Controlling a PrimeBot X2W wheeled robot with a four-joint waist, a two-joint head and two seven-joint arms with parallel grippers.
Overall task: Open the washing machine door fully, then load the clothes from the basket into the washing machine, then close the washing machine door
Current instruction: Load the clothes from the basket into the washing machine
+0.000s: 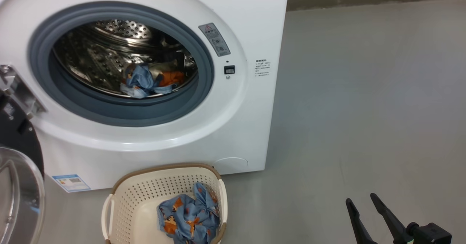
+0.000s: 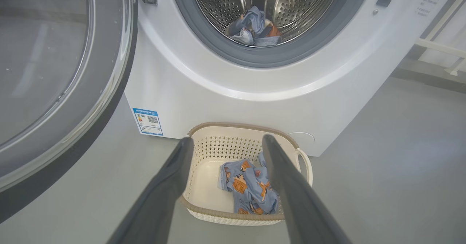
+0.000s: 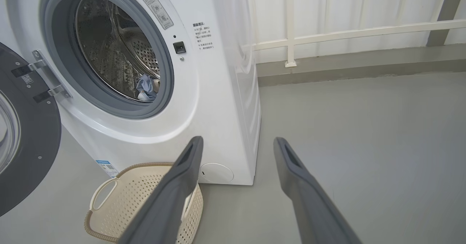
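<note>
The washing machine [image 1: 233,127] stands with its door [image 1: 18,185] swung wide open to the left; the door's black rim and glass bowl [image 2: 47,73] show large in the left wrist view. Inside the steel drum lie light blue and orange clothes [image 1: 145,82]. On the floor in front sits the cream basket [image 1: 134,200] holding one blue garment with orange print [image 1: 189,218]. My left gripper [image 2: 227,140] hovers open, held back in front of the basket, nothing between its fingers. My right gripper [image 1: 362,199] is open over bare floor, right of the basket [image 3: 127,196].
Grey floor [image 1: 364,109] spreads to the right of the machine. A white rail and wall [image 3: 346,32] run behind it, with a low kerb along the floor's far edge. A blue label sticker [image 1: 71,183] marks the machine's lower left front.
</note>
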